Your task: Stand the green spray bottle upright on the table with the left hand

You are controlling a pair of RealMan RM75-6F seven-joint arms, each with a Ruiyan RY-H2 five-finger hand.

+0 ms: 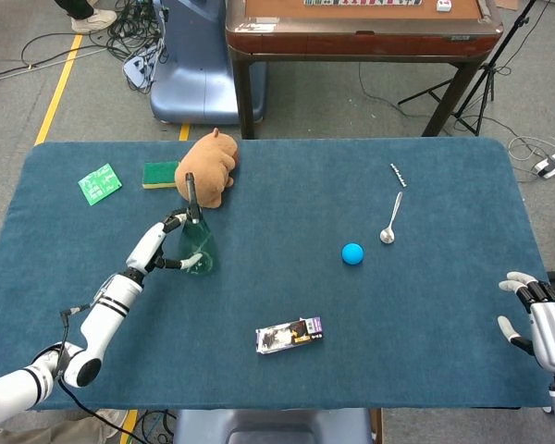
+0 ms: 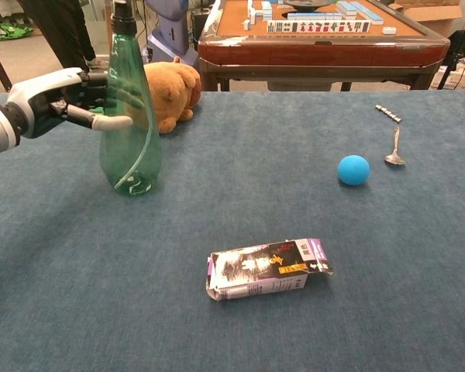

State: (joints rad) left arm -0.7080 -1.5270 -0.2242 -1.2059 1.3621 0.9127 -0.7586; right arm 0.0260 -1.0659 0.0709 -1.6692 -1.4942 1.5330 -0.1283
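Note:
The green see-through spray bottle stands upright on the blue table, black nozzle on top, just in front of a brown plush toy. My left hand wraps it from the left at mid-height, thumb across the front and fingers behind. From the head view the bottle is left of centre, with the left hand beside it. My right hand rests at the table's right front corner, fingers apart and empty.
The plush toy, a green sponge and a green card lie behind the bottle. A small carton lies front centre. A blue ball and a spoon sit to the right.

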